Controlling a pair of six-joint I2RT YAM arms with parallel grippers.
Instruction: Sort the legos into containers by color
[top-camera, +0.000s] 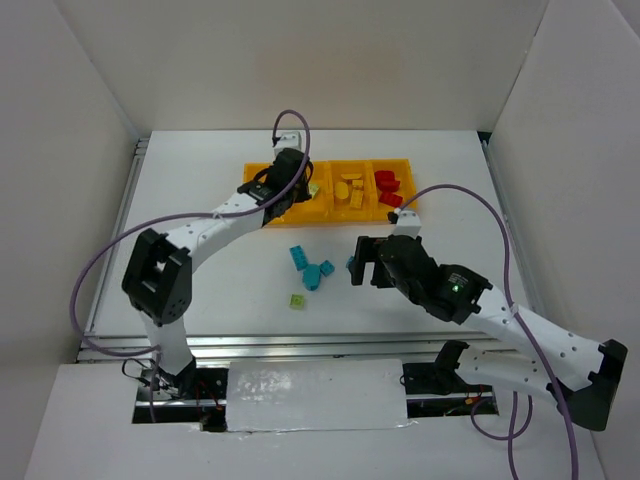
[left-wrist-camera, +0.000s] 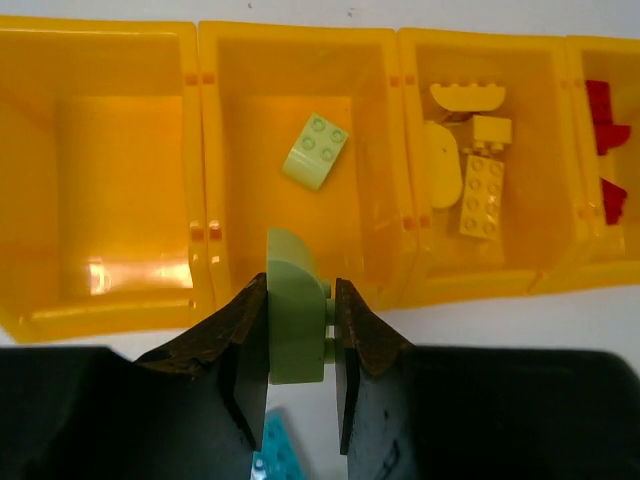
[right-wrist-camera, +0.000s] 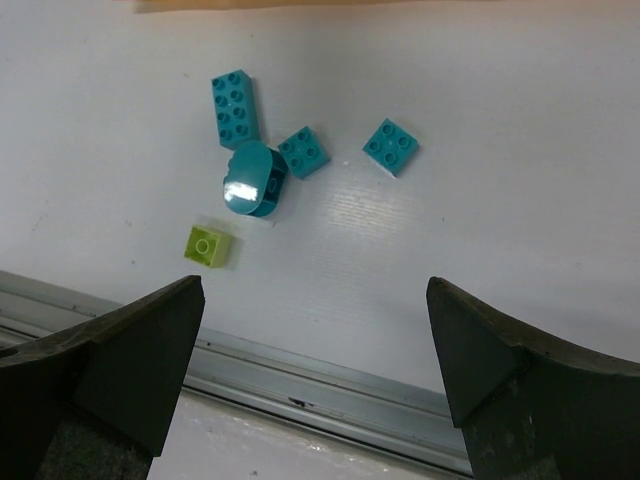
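Observation:
The long orange-yellow tray (top-camera: 400, 160) lies at the back of the table. In the left wrist view its left compartment (left-wrist-camera: 110, 160) is empty. The second holds a pale green brick (left-wrist-camera: 315, 150), the third yellow bricks (left-wrist-camera: 475, 170), the fourth red bricks (left-wrist-camera: 605, 150). My left gripper (left-wrist-camera: 300, 300) is shut on a rounded pale green brick (left-wrist-camera: 295, 330) over the near wall of the second compartment. My right gripper (right-wrist-camera: 315, 290) is open and empty, above the table near several cyan bricks (right-wrist-camera: 235, 108) and a small pale green brick (right-wrist-camera: 206, 245).
The cyan bricks (top-camera: 313, 276) and the small green brick (top-camera: 297, 301) lie on the white table mid-front. A metal rail (right-wrist-camera: 330, 385) runs along the near table edge. White walls enclose the table on three sides. Purple cables loop from both arms.

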